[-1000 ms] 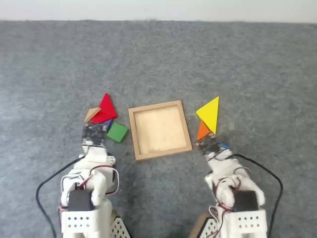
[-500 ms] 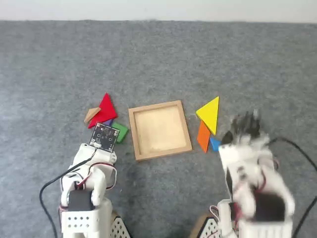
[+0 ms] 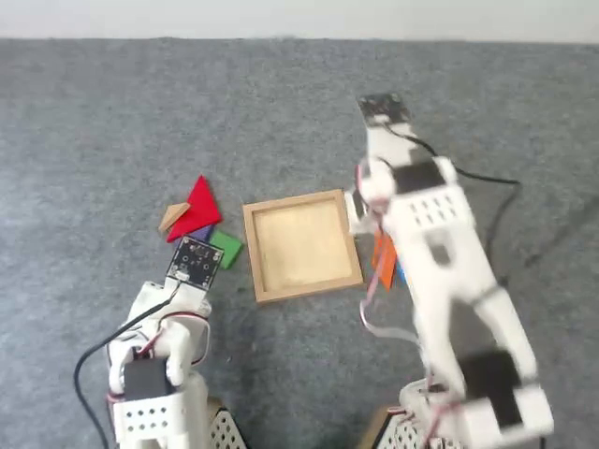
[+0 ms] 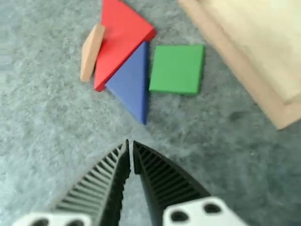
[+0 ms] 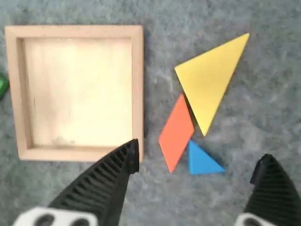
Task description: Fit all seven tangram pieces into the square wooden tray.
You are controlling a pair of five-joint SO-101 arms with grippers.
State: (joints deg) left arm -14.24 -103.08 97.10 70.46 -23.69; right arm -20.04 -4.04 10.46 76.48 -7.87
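The square wooden tray (image 3: 302,245) lies empty mid-table. On one side of it sit a red triangle (image 4: 120,37), a tan piece (image 4: 91,52), a dark blue triangle (image 4: 131,84) and a green square (image 4: 178,68). My left gripper (image 4: 130,143) is shut on nothing, just short of the dark blue triangle's tip. On the tray's other side lie a yellow triangle (image 5: 211,80), an orange parallelogram (image 5: 177,132) and a small blue triangle (image 5: 202,161). My right gripper (image 5: 200,162) hangs wide open high above these, straddling the small blue triangle.
Grey carpet covers the table (image 3: 112,122). In the high view the raised right arm (image 3: 421,215) hides the yellow triangle and leaves part of the orange parallelogram (image 3: 384,257) showing. The left arm's wrist (image 3: 195,262) sits low beside the green square (image 3: 226,248).
The right arm has risen from low by the orange parallelogram and swung forward over the right-hand pieces. The left wrist has turned slightly toward the tray.
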